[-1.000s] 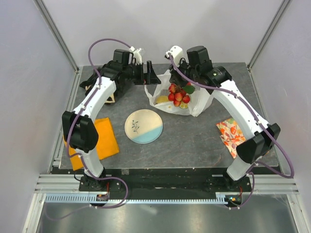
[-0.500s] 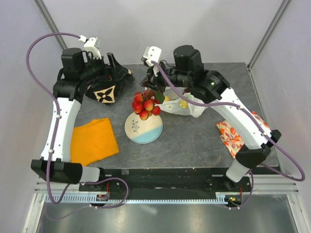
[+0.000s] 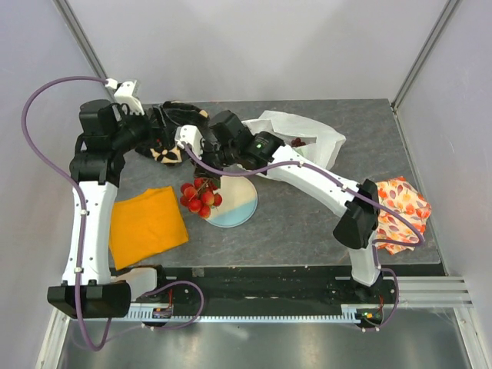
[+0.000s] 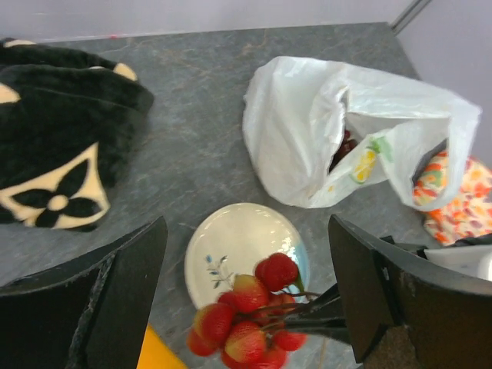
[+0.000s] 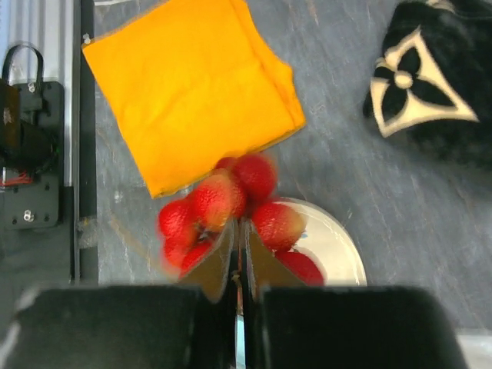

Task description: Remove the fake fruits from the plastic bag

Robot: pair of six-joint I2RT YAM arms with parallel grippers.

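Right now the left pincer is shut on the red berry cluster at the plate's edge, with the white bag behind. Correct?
No. The right pincer, not the left, is shut on the red berry cluster; the right wrist view shows this. The left pincer is open and empty. The plate edge and the white bag behind are right.

Robot lab cell — aluminium framing (image 3: pixel 418 58), plain white walls (image 3: pixel 254 46).
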